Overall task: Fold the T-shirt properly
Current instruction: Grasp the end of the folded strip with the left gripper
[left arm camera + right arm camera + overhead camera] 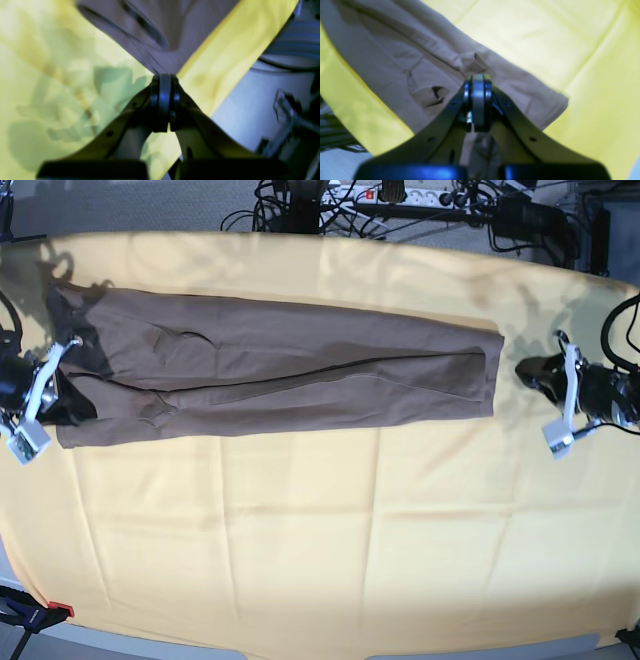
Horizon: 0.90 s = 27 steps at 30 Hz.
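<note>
The taupe-brown T-shirt (300,370) lies folded into a long narrow strip across the far half of the table, running left to right. My right gripper (72,398) is at the strip's left end. In the right wrist view its jaws (478,77) are shut on the T-shirt (395,50), with fabric bunched between the fingers. My left gripper (520,370) is at the strip's right end. In the left wrist view it (163,77) is shut, and the T-shirt (175,25) narrows to its tips with creases converging there.
A large pale-yellow cloth (300,530) covers the whole table under the shirt. Cables and a power strip (400,195) lie beyond the far edge. An orange clamp (55,612) sits at the front left corner. The table's right edge (225,100) is close to my left gripper.
</note>
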Each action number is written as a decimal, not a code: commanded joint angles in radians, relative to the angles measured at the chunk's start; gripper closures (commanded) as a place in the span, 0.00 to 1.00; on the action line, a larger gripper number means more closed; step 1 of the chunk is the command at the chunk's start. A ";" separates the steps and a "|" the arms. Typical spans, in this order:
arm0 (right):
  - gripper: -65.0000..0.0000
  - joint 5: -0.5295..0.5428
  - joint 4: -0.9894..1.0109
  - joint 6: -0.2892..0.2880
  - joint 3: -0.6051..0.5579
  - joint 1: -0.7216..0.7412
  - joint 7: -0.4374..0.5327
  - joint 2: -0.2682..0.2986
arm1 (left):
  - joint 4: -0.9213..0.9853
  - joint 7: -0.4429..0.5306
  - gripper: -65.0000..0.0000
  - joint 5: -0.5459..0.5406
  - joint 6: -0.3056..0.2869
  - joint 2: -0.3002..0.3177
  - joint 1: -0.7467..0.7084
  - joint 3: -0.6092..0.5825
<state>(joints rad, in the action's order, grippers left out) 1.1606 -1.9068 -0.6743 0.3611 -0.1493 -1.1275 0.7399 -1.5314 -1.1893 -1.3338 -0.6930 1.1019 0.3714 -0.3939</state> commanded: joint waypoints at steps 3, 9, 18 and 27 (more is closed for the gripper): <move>1.00 -0.006 -0.007 -0.024 0.081 -0.048 0.024 -0.061 | 0.022 0.004 1.00 -0.076 -0.005 0.024 0.022 0.140; 1.00 -0.320 0.028 -0.024 0.118 -0.103 0.271 -0.200 | 0.175 -0.085 1.00 -0.150 -0.005 -0.071 0.018 0.458; 1.00 -0.486 0.166 -0.018 0.116 -0.102 0.427 -0.280 | 0.432 -0.084 1.00 -0.150 -0.002 -0.184 -0.163 0.845; 1.00 -0.536 0.333 -0.018 0.087 -0.077 0.507 -0.288 | 0.460 -0.084 1.00 -0.150 -0.002 -0.272 -0.328 0.880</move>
<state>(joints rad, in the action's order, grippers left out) 0.6094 -1.5570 -0.6926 0.4427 -0.2405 -0.6468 0.4316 -1.0584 -1.2827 -1.4593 -0.6895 0.7967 0.0273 0.4774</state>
